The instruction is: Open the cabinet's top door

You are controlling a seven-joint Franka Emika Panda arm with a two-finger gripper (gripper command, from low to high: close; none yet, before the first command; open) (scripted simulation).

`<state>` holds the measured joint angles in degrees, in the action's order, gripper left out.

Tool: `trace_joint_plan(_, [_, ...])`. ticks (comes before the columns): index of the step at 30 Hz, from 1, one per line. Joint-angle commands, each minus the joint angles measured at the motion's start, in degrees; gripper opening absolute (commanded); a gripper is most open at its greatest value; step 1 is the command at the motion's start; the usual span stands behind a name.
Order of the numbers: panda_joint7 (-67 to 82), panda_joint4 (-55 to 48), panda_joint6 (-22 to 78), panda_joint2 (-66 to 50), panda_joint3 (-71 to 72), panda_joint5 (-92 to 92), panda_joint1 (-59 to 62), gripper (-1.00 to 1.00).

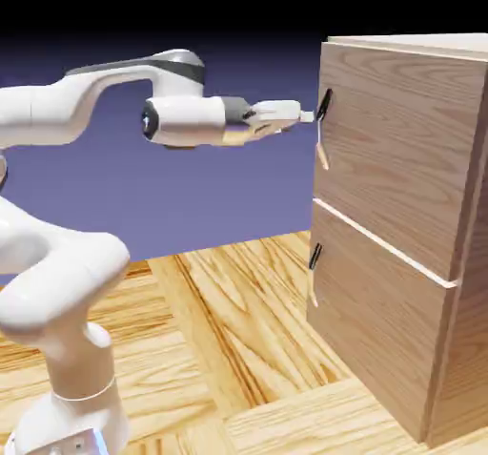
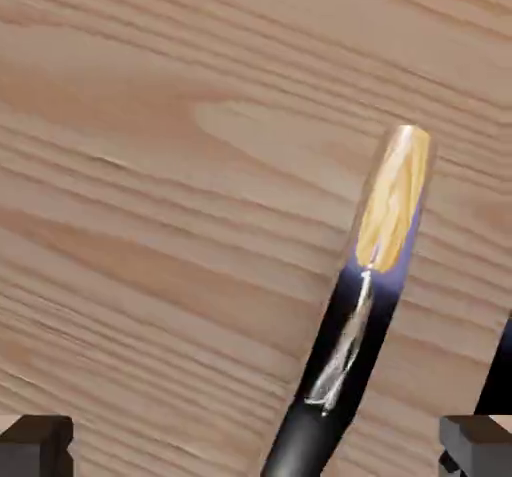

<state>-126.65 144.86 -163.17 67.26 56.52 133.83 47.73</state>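
The cabinet (image 1: 400, 234) is seen at the right side of the desk (image 1: 238, 348), standing on its wood-plank top. It is a tall, boxy piece in light-brown wood grain, with a paler top slab and a darker side face turned toward the exterior view's right. Its front is split into two stacked panels by a pale, slanting seam. The top door (image 1: 410, 148) is the upper panel; it is shown shut, flush with the cabinet's front. A slim handle (image 1: 323, 127) is fixed upright at the door's edge nearest the arm: dark in its upper part, tan below. A similar handle (image 1: 314, 274) is carried by the lower panel (image 1: 381, 339).

The arm (image 1: 57, 253) is reached level from the left, and the gripper (image 1: 303, 116) is held just beside the top door's handle, at the height of its dark part; whether it touches cannot be told. In the hand view the door's grain (image 2: 180, 185) fills the frame, and the handle (image 2: 360, 305) runs slantwise between the two grey fingertips (image 2: 36, 443), dark and glossy at one end, tan at the other. The jaws are spread wide, with nothing gripped.
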Motion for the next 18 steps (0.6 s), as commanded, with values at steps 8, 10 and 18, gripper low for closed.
trace_joint_plan(8, [-7.90,-3.05,1.63,2.85,6.32,13.35,6.81,0.00])
trace_joint_plan(10, [-7.63,-5.86,2.74,2.01,8.04,14.42,10.88,0.00])
trace_joint_plan(18, [-5.87,-0.19,10.59,2.06,3.77,12.75,6.90,-1.00])
